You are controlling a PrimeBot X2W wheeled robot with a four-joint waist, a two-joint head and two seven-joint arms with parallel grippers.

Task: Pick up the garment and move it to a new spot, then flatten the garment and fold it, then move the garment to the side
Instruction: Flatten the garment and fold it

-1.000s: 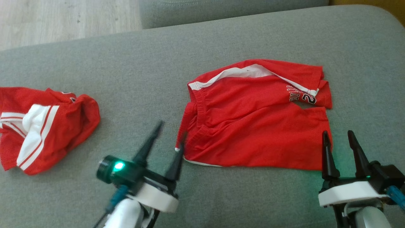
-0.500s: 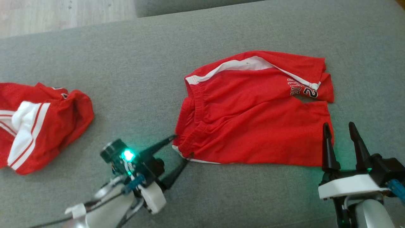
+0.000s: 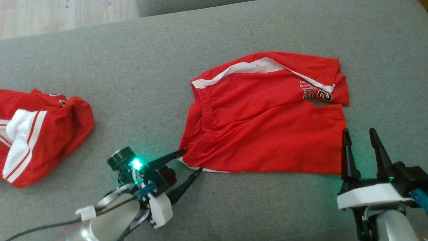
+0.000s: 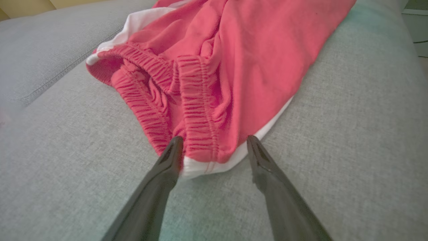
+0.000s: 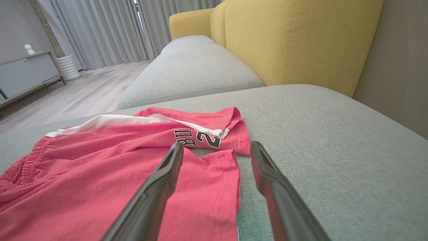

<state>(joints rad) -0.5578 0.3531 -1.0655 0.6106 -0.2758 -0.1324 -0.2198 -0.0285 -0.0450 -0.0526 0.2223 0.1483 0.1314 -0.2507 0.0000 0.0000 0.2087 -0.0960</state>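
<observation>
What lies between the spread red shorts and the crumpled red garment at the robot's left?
Bare grey cushion lies between the shorts and the crumpled garment; the head view shows this stretch.

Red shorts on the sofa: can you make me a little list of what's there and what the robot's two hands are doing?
surface: grey sofa cushion
garment: red shorts, spread out, not folded
left gripper: open, fingers either side of the waistband corner
right gripper: open, at the near leg-hem corner, holding nothing
also there: second red garment, crumpled, apart on the left
</observation>
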